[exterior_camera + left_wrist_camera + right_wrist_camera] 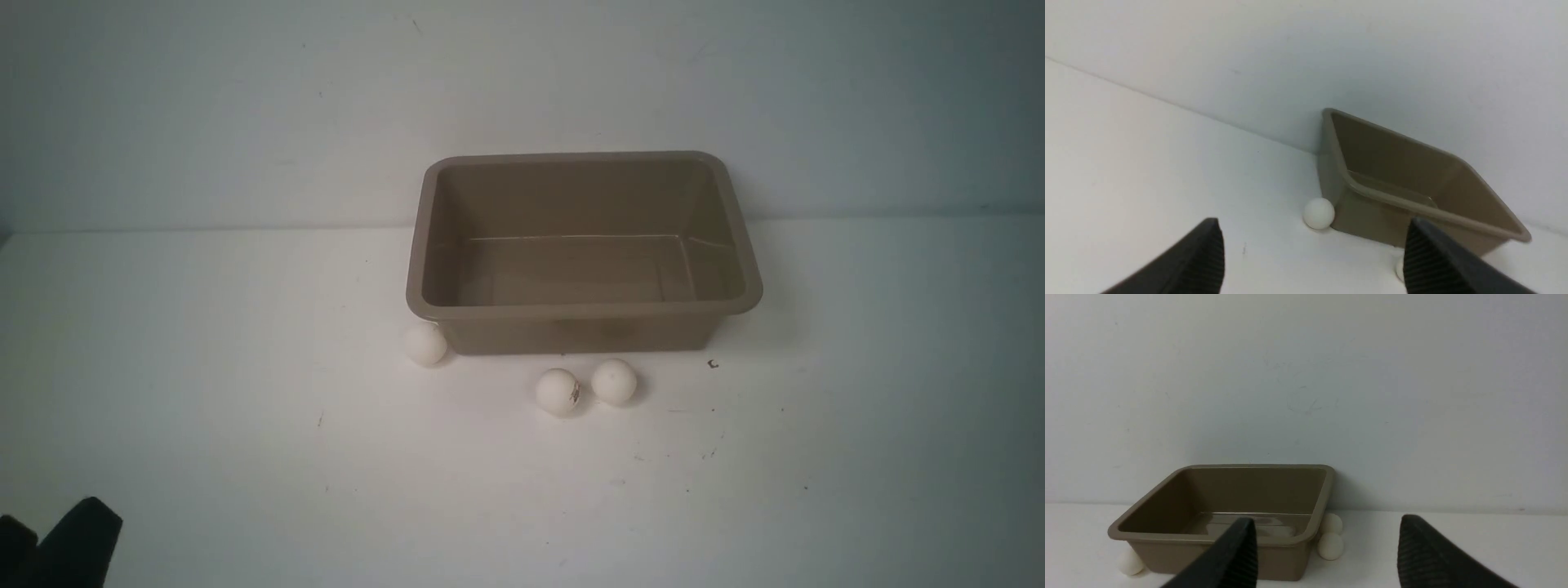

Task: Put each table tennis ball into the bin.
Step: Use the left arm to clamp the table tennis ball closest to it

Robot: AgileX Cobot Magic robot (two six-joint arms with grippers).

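Observation:
The taupe bin (584,312) stands empty at the back middle of the table, near the wall. Three white table tennis balls lie in front of it. One (425,344) touches its left front corner. Two lie close together, one with a dark smudge (558,391) and one plain (614,381). My left gripper (1312,226) is open and empty, well short of the corner ball (1318,213). It shows at the front view's lower left (65,539). My right gripper (1327,520) is open and empty, facing the bin (1208,539). It is out of the front view.
The right wrist view shows two balls (1330,546) (1330,523) by one end of the bin and one (1131,562) at its other near corner. The white wall (522,98) rises just behind the bin. The white table (245,457) has small dark specks.

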